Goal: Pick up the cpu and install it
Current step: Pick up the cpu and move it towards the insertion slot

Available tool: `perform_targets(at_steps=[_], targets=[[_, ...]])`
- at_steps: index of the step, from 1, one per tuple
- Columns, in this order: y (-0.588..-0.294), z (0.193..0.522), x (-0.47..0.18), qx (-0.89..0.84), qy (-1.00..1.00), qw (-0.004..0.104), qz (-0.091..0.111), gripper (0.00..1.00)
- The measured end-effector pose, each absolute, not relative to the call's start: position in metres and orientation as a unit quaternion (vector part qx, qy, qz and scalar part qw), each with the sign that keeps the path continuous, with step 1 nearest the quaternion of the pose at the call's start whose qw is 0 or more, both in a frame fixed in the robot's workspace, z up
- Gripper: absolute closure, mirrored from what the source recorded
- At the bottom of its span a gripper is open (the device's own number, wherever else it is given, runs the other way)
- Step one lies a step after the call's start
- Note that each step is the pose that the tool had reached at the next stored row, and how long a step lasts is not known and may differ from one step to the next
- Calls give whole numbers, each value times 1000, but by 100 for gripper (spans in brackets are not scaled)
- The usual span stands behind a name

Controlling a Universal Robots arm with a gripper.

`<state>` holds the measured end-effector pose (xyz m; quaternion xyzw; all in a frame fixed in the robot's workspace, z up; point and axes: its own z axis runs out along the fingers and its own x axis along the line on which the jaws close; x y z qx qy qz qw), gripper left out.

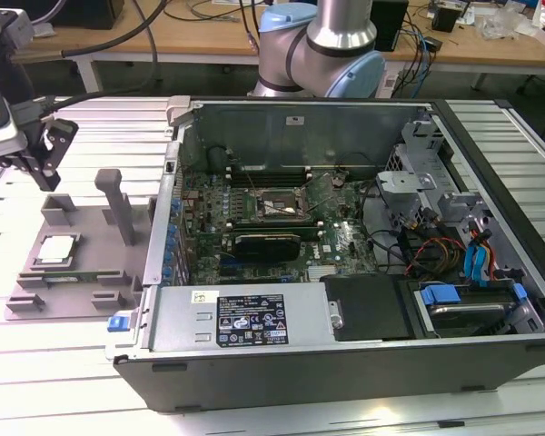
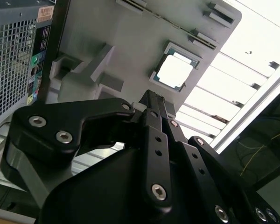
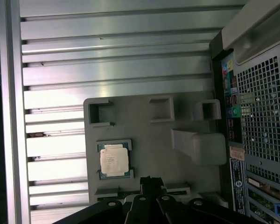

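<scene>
Hovered gripper [image 3: 150, 180] over the grey tray's [image 3: 154, 140] edge, jaws pinched together on nothing. Spotted cpu [image 3: 114, 159] lying flat in a tray pocket, untouched, close by. Called for, probably: jaws spread, squared over the lid, closed on opposite edges. Noted lid print and case sticker [image 1: 252, 320], too fine to read.

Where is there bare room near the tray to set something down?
Bare table slats lie at the exterior view's left of the tray and on its near side. The tray itself is crowded with posts and the cpu; the case is packed with boards and cables.
</scene>
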<state>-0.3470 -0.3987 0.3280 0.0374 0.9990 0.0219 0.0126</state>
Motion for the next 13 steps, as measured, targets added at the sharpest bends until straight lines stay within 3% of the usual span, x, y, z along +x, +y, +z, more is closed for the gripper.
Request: perform_targets(at_steps=[13], targets=[[-399, 326, -361, 37, 999, 13, 22, 89]])
